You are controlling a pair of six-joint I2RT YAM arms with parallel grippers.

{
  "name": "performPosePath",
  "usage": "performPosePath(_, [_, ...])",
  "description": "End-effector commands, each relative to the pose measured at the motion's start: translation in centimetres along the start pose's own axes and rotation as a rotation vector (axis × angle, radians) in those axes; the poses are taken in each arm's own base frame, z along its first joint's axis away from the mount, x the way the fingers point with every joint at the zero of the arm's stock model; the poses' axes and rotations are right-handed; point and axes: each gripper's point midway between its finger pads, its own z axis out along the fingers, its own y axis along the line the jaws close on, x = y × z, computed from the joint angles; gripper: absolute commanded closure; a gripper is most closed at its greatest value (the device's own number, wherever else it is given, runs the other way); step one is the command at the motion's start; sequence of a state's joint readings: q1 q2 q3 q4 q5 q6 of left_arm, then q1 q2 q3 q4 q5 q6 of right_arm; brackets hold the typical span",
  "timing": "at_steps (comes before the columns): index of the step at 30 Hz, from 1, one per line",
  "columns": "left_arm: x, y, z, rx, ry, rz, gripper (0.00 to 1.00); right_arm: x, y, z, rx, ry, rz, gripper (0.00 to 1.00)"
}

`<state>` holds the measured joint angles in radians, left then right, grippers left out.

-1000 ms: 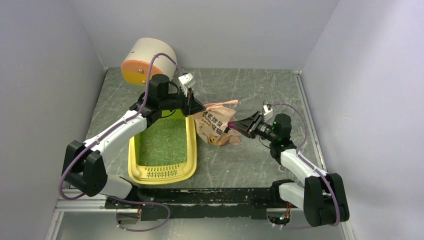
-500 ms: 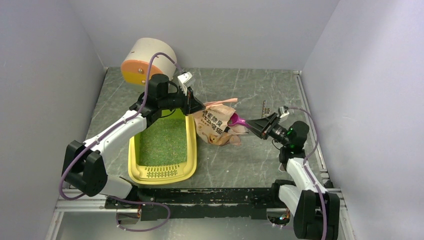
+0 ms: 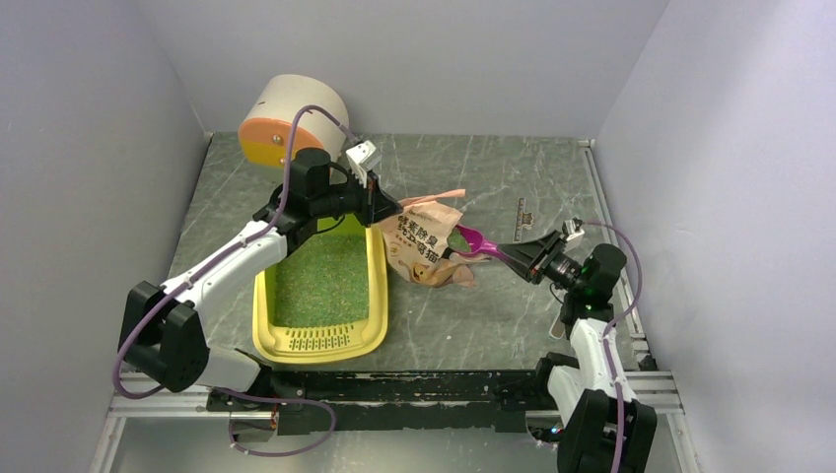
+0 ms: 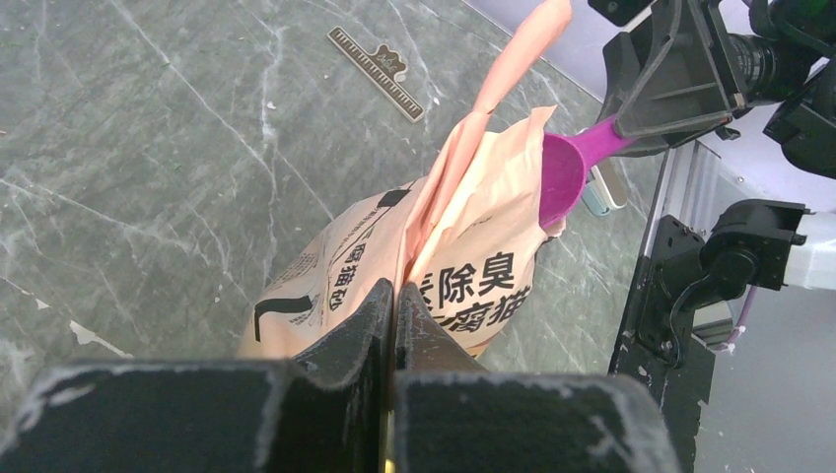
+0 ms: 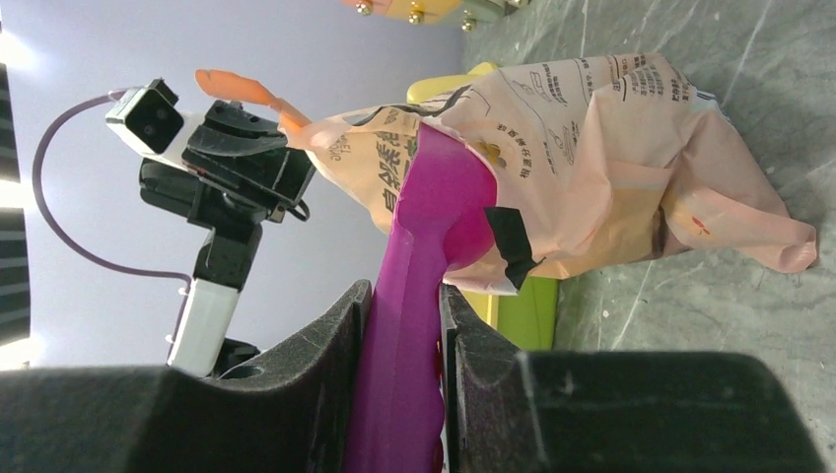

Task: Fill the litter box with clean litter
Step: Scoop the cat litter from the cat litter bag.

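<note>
The yellow litter box (image 3: 378, 286) lies left of centre, with green clean litter (image 3: 320, 281) over its floor. Right of it slumps a pink-beige printed bag (image 3: 424, 251). My left gripper (image 3: 389, 210) is shut on the bag's top edge and holds it up; the wrist view has the paper pinched at the fingertips (image 4: 394, 288). My right gripper (image 3: 522, 258) is shut on the handle of a magenta scoop (image 3: 473, 241). The scoop's bowl (image 4: 567, 172) sits at the bag's open mouth. In the right wrist view the handle (image 5: 399, 325) is pinched between both fingers.
A white cylinder with an orange end (image 3: 291, 123) stands at the back left corner. A small ruler (image 3: 521, 212) lies on the table behind the right gripper. Grey walls close in on the left, back and right. The arms' black rail runs along the near edge.
My right arm has drawn back to the right, pulling the scoop from deep in the bag out to its mouth. The left gripper still holds the bag's top edge.
</note>
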<state>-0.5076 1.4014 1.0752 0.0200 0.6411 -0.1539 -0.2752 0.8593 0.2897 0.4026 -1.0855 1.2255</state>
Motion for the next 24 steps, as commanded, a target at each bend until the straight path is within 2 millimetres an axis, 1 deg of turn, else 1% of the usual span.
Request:
performPosePath(1, [-1.3,-0.2,-0.6,-0.024,-0.054,0.005,0.95,0.0,0.3,-0.4,-0.010,-0.005,0.027,1.00])
performPosePath(4, [-1.6,-0.4,-0.5,-0.016,-0.065,-0.004,0.95,-0.4,1.7,0.0,-0.083,-0.044,0.056,1.00])
performPosePath(7, [-1.7,-0.6,-0.5,-0.006,-0.072,-0.010,0.95,1.0,2.1,1.3,-0.078,0.013,0.046,1.00])
performPosePath(9, [-1.8,-0.6,-0.4,-0.004,-0.077,-0.015,0.95,2.0,1.7,2.0,-0.042,0.061,0.013,1.00])
performPosePath(10, [-1.8,-0.6,-0.4,-0.003,-0.078,-0.019,0.95,2.1,1.3,2.0,-0.020,0.071,0.008,1.00])
performPosePath(12, [-1.8,-0.6,-0.4,0.001,-0.076,-0.019,0.95,0.9,0.5,1.2,0.019,0.032,-0.010,1.00])
performPosePath(13, [-1.8,-0.7,-0.4,0.003,-0.070,-0.019,0.95,0.3,0.3,0.8,0.031,0.005,-0.016,1.00])
performPosePath(14, [-1.7,-0.8,-0.5,0.004,-0.066,-0.018,0.95,0.1,0.5,0.6,0.022,-0.006,-0.017,1.00])
performPosePath(15, [-1.7,-0.9,-0.7,0.007,-0.066,-0.016,0.95,0.1,0.7,0.6,0.006,-0.005,-0.017,1.00])
performPosePath(17, [-1.8,-1.0,-0.8,0.001,-0.072,-0.014,0.95,0.9,1.1,0.6,-0.032,0.040,0.003,1.00])
performPosePath(18, [-1.9,-1.0,-0.9,-0.001,-0.075,-0.012,0.95,1.0,0.9,0.5,-0.029,0.047,0.016,1.00])
performPosePath(20, [-2.0,-1.0,-0.9,0.002,-0.071,-0.012,0.95,0.2,0.2,-0.1,0.010,0.009,0.016,1.00])
performPosePath(21, [-1.9,-1.1,-0.9,0.006,-0.065,-0.011,0.95,-0.1,0.2,-0.3,0.020,-0.016,0.013,1.00])
performPosePath(22, [-1.8,-1.2,-0.9,0.009,-0.057,-0.011,0.95,0.0,0.6,-0.3,0.002,-0.027,0.012,1.00])
performPosePath(24, [-1.7,-1.1,-1.0,0.003,-0.059,-0.012,0.95,0.9,2.1,-0.2,-0.060,0.002,0.016,1.00])
